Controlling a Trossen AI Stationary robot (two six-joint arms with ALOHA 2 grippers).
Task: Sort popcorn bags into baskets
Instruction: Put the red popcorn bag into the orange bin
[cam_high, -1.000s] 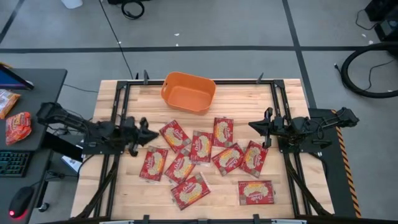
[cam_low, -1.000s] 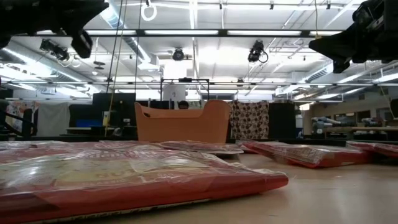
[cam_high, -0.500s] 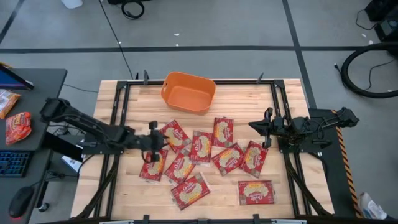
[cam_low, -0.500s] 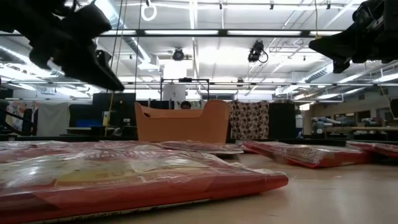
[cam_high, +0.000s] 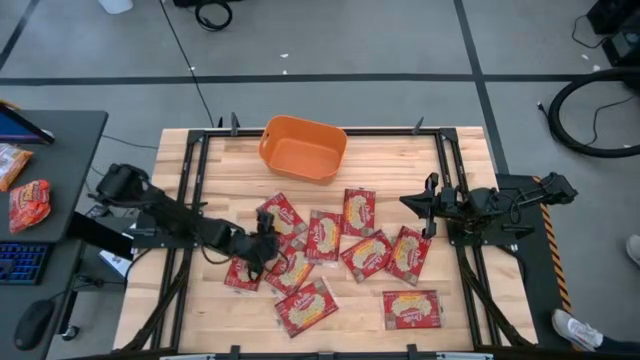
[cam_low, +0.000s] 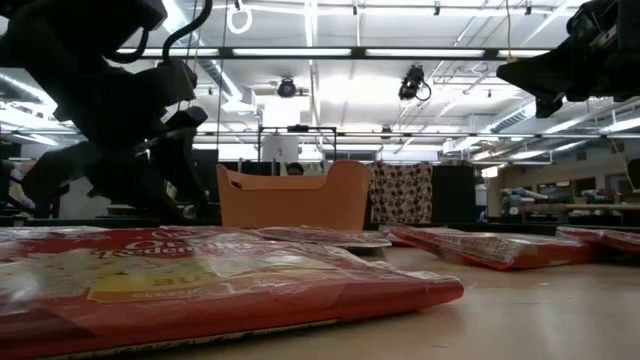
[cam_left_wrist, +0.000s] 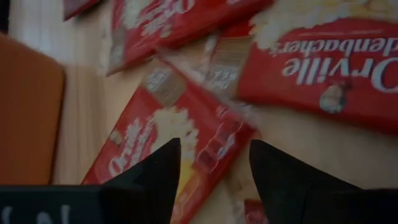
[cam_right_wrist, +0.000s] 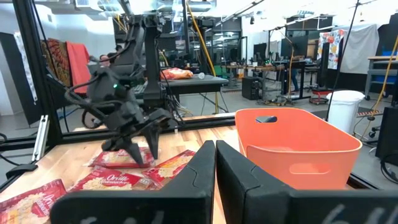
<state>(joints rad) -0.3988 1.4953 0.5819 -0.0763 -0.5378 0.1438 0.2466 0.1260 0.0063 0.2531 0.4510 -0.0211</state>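
Reaching for first pick. Left jaws (cam_high: 262, 243) spread apart, low over flat red foil popcorn bags (cam_high: 290, 268) strewn on wooden bench (cam_high: 400, 165); one bag directly beneath. Right jaws (cam_high: 428, 205) closed, idle at far side. Empty orange plastic tub (cam_high: 303, 147) beyond left jaws. Next likely: descend, clamp bag edge.

Off-task items you had in view:
- Wooden tabletop (cam_high: 390, 160), butcher-block, with a black metal frame on it.
- Dark side desk (cam_high: 60, 140) left of it, carrying an orange-red snack packet (cam_high: 28, 204), a keyboard (cam_high: 20, 262) and a mouse (cam_high: 35, 322).
- Coiled black cable (cam_high: 590, 115) on the grey floor.
- White bin (cam_right_wrist: 344, 106) in the room beyond.
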